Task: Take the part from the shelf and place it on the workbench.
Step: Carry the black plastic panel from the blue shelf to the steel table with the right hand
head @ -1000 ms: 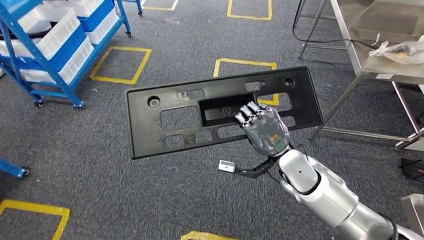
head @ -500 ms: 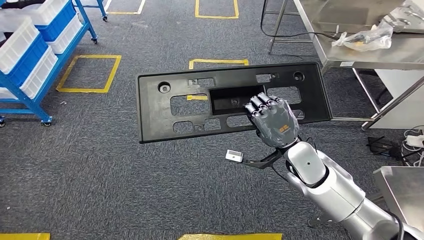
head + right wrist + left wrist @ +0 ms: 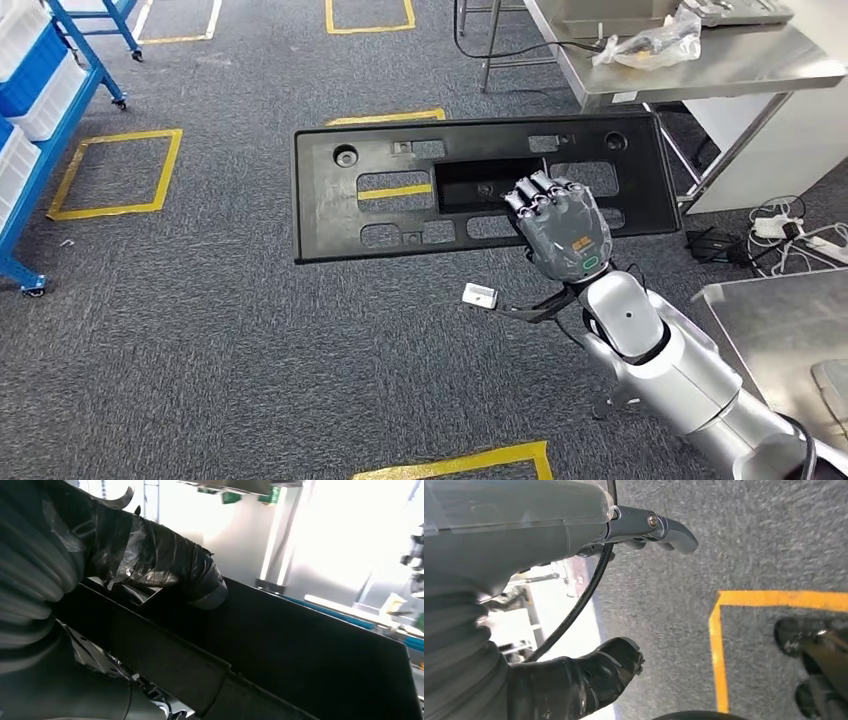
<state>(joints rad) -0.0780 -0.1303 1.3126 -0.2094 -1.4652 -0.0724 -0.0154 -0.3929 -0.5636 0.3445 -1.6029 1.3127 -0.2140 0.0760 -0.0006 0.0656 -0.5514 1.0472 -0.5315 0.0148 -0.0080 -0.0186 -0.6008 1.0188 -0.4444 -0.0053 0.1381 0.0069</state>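
Note:
The part (image 3: pixel 322 200) is a long black plastic panel with several cutouts, held flat above the carpet. My right hand (image 3: pixel 560 232) grips it at the rectangular opening near its middle, fingers hooked over that edge. In the right wrist view the thumb (image 3: pixel 170 565) presses on the part (image 3: pixel 310 645). The steel workbench (image 3: pixel 740 62) stands at the far right, beyond the panel's right end. My left hand (image 3: pixel 549 530) hangs over the carpet with its fingers apart and nothing in it.
A clear bag (image 3: pixel 650 40) of small items lies on the workbench. The blue shelf (image 3: pixel 30 110) with white bins is at the left edge. A second steel surface (image 3: pixel 770 330) sits near right, with cables and a power strip (image 3: pixel 790 235) on the floor. Yellow squares mark the carpet.
The whole view has swung right: the shelf slid toward the left edge and the workbench came further in. The part stays in my right hand.

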